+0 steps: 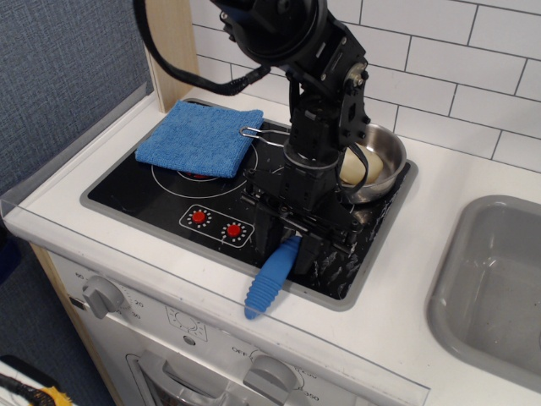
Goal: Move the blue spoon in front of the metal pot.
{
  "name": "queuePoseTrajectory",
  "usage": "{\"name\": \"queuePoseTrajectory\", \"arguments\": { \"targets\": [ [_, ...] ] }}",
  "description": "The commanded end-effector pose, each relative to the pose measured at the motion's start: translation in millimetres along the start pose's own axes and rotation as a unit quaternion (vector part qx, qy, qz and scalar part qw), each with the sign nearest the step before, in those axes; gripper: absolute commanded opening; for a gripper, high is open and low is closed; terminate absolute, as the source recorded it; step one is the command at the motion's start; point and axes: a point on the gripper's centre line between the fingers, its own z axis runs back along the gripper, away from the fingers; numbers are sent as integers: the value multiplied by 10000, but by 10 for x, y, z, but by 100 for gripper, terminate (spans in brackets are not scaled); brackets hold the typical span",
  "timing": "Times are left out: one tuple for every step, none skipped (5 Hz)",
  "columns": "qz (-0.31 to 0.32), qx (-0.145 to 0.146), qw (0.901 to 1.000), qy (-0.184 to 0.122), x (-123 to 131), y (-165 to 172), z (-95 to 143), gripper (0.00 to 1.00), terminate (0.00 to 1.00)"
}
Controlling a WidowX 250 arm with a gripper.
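The blue spoon [272, 277] shows its ribbed blue handle, slanting down to the front edge of the stove. Its metal bowl is hidden under my gripper. My gripper [297, 241] is shut on the spoon's upper end, low over the stove's front right part. The metal pot [385, 161] stands at the back right of the stove, partly hidden by my arm. A pale yellowish lump [355, 165] lies in it. The pot's wire loop handle [250, 132] sticks out to the left, next to the cloth.
A folded blue cloth [201, 137] lies on the back left burner. The black stovetop [152, 193] has red knob marks [216, 224]. A grey sink basin [494, 288] is at the right. A white tiled wall is behind, a wooden post [169, 51] at back left.
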Motion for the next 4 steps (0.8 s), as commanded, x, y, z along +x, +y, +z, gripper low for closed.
{"name": "queuePoseTrajectory", "arguments": {
  "targets": [
    [36,-336,9979,-546,-68,122,388,100,0],
    [37,-520,9953,-819,-111,220,592,100,0],
    [20,-308,9966,-764,-117,246,618,100,0],
    [20,-308,9966,-764,-117,246,618,100,0]
  ]
}}
